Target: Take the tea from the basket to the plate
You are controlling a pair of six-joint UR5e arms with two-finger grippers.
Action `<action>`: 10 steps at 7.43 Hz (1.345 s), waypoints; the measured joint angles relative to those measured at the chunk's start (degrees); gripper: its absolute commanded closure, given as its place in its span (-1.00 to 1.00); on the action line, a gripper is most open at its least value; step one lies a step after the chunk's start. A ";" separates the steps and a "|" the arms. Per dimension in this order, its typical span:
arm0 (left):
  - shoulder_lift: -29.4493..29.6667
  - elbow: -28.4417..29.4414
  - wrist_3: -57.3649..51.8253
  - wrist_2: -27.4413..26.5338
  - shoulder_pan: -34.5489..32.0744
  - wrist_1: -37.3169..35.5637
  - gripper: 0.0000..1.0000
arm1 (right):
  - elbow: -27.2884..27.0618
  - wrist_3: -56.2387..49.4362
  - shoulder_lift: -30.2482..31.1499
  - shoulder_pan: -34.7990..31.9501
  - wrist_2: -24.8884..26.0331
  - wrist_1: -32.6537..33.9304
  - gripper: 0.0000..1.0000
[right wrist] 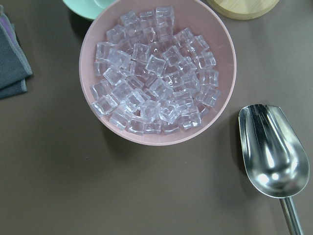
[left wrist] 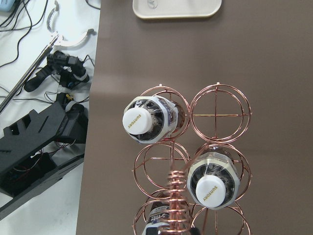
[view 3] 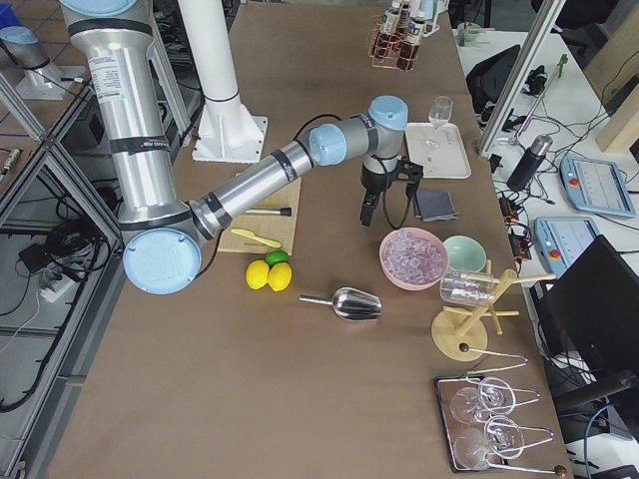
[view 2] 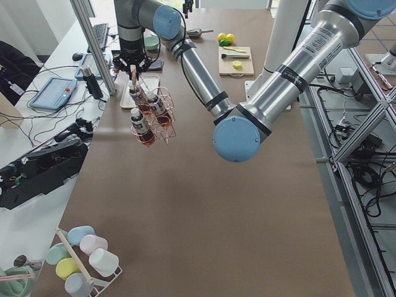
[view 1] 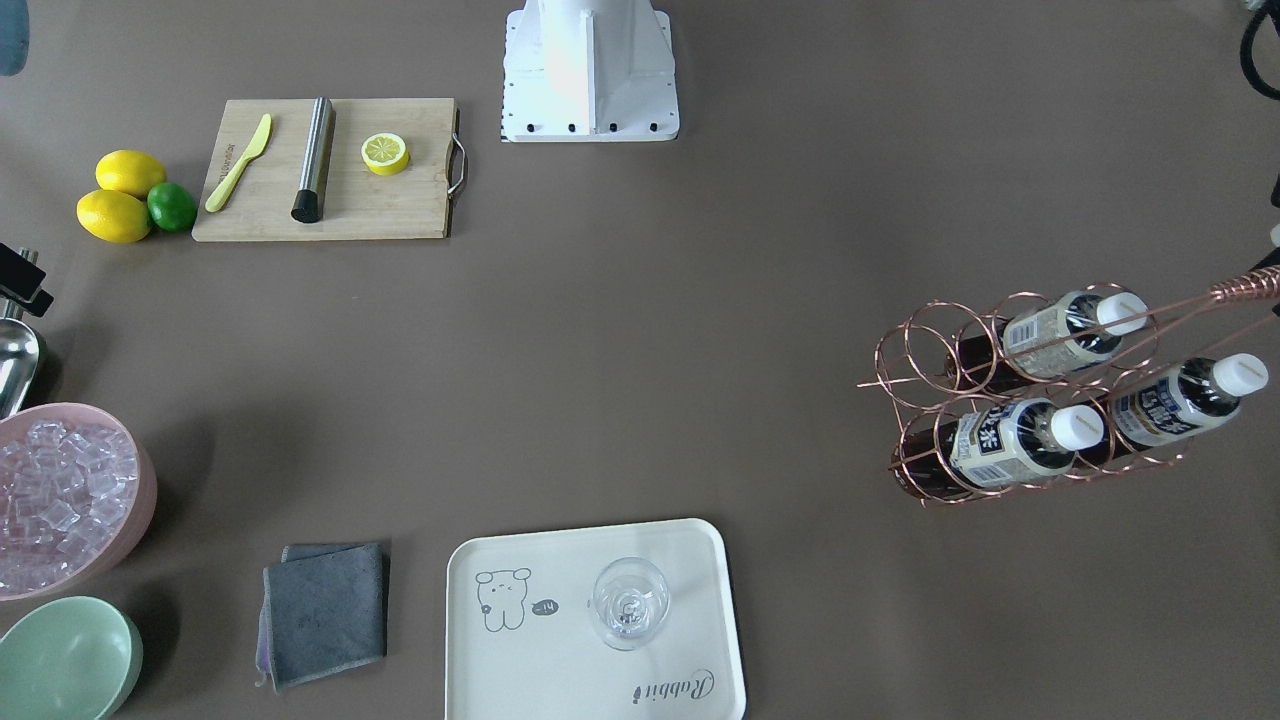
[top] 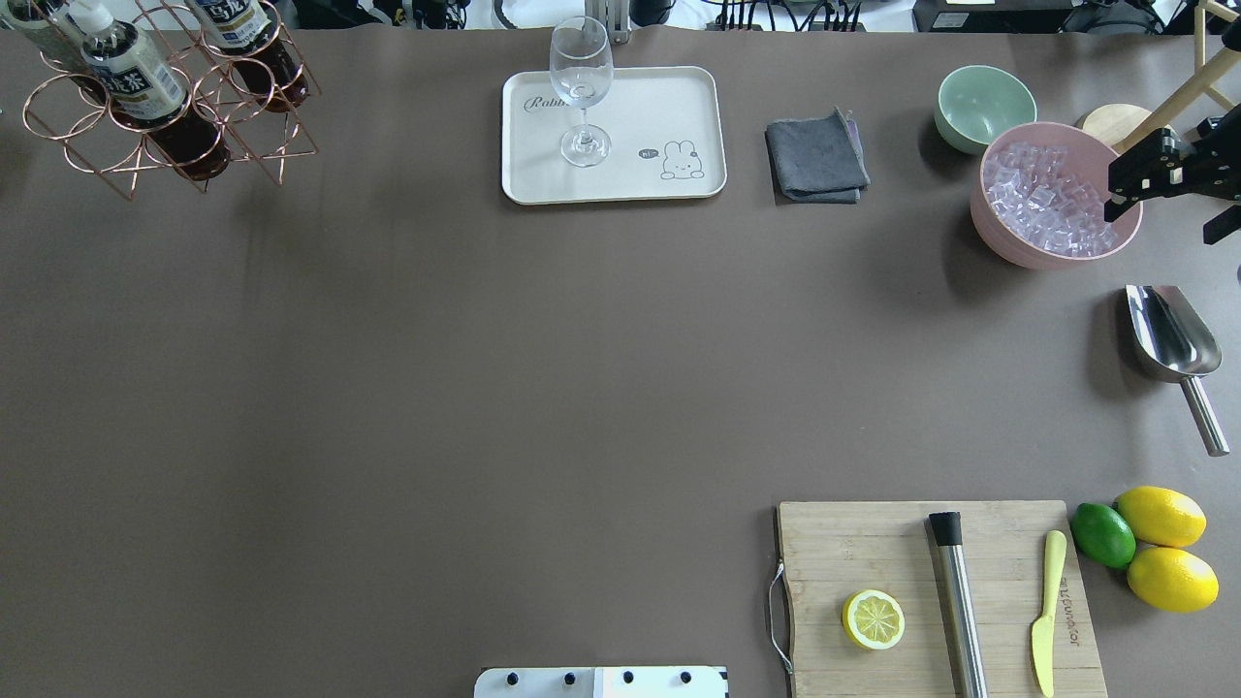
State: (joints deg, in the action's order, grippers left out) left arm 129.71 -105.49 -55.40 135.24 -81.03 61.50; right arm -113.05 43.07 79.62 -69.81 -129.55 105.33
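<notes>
Currently left gripper [view 2: 133,69] is clamping the basket [left wrist: 221,115] handle, apparently hanging it over the far left corner, three tea [view 1: 1010,442] bottles standing inside. Right gripper [view 3: 385,212] is hovering spread and empty above ice bowl [top: 1049,260]. Likely risks: basket swinging and shedding bottles; tea knocking glass [top: 582,63] on plate [top: 630,107], far edge.

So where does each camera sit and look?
Front-facing: across table, looking down; robot base at top.
Overhead: above table, looking straight down; right gripper.
Exterior left: table end; left arm near.
Exterior right: other end; right arm near.
Left wrist: down onto basket.
Right wrist: down onto ice bowl.
Front-facing and overhead both show the plate.
</notes>
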 measured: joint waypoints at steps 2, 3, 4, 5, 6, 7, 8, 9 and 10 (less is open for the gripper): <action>-1.26 -7.95 9.45 0.18 4.53 -2.28 1.00 | 0.03 0.00 0.49 -0.04 0.00 -0.02 -1.00; -1.42 -11.47 13.45 -0.05 8.50 -2.42 1.00 | 0.03 0.00 0.63 -0.05 0.00 -0.03 -1.00; -1.11 -13.41 16.60 -0.17 12.57 -2.07 1.00 | 0.03 0.00 0.73 -0.03 0.04 -0.04 -1.00; -0.42 -14.17 19.38 -0.21 16.88 -1.03 1.00 | 0.03 0.00 0.81 -0.04 0.08 -0.04 -1.00; 0.44 -14.28 22.52 -0.24 20.75 0.77 1.00 | 0.08 0.00 0.85 -0.04 0.13 -0.04 -1.00; 2.16 -14.07 27.24 -0.65 25.18 2.98 1.00 | 0.15 0.00 0.87 -0.05 0.16 -0.04 -1.00; 4.45 -13.89 32.58 -3.16 30.07 4.75 1.00 | 0.18 0.00 0.90 -0.06 0.18 -0.04 -1.00; 6.50 -13.66 38.28 -6.60 35.41 6.91 1.00 | 0.24 0.04 1.07 -0.06 0.23 -0.04 -1.00; 8.29 -13.20 42.77 -9.29 39.62 8.54 1.00 | 0.25 0.07 1.20 -0.16 0.38 -0.02 -1.00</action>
State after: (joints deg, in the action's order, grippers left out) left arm 138.01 -118.69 -12.63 125.95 -41.41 70.04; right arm -112.80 43.14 80.82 -69.97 -129.17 105.32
